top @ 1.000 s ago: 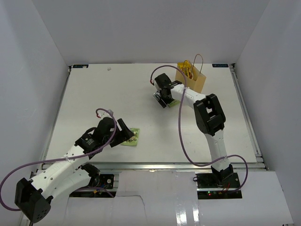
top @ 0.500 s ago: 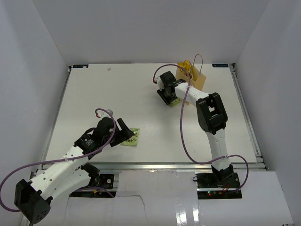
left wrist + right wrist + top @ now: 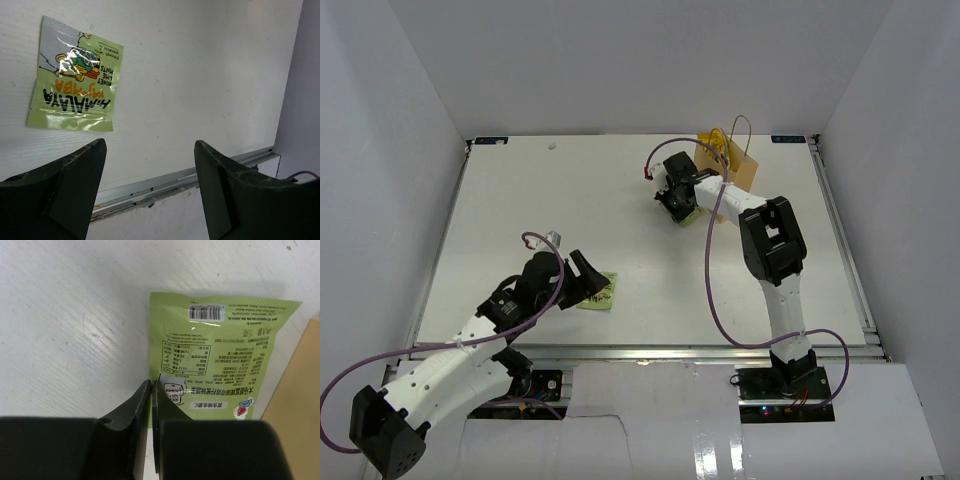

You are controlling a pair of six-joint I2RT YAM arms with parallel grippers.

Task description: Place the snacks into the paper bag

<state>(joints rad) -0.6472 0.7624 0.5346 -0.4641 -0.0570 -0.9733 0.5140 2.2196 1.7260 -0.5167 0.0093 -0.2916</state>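
Beside the paper bag (image 3: 738,172), found right tool (image 3: 151,390) clenched on chip bag (image 3: 215,360) edge. Near tabletop (image 3: 520,200) front edge, noted left tool (image 3: 150,150) released, beside a green pack (image 3: 75,85).

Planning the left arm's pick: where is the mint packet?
Top view: the mint packet lies flat on the table near its front edge, left of centre, just right of the left gripper.
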